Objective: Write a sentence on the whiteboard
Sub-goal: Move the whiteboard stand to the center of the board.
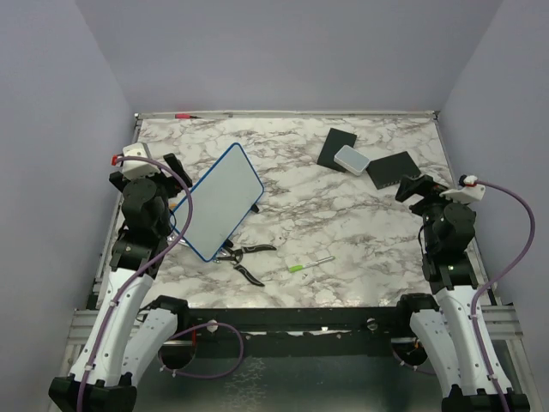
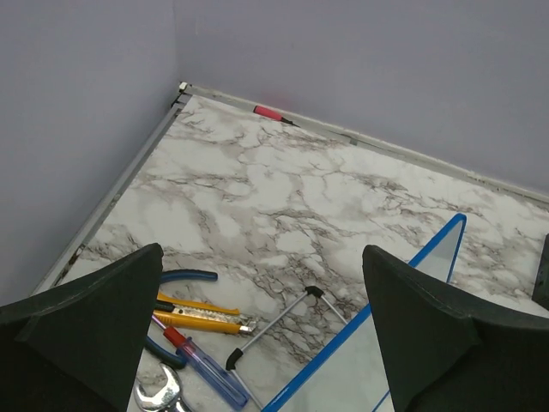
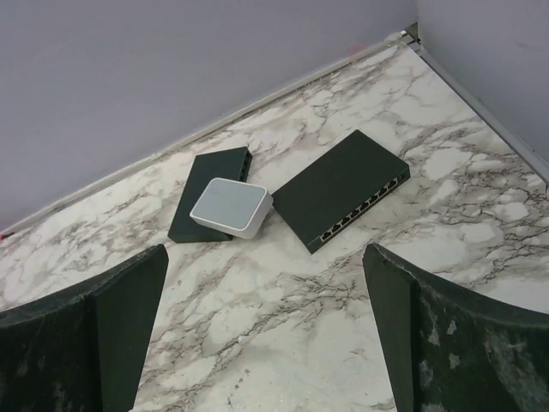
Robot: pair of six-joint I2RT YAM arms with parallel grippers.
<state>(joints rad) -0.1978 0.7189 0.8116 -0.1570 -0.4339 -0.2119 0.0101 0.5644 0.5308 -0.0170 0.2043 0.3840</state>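
Gaping wide and empty, left gripper and right gripper alike. See the whiteboard propped aslant on its wire stand at the left of the table, just beside the left arm (face blank, so far as can be seen). Likely light, stiff, slick-faced and tippy: better pinched by the blue frame edge.

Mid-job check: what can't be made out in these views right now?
- Writing on the whiteboard: too small from above; left wrist view cuts off most of its face.
- Green pen: too small from above to tell whether capped.
- Wrench: cut off by left wrist view's bottom edge.
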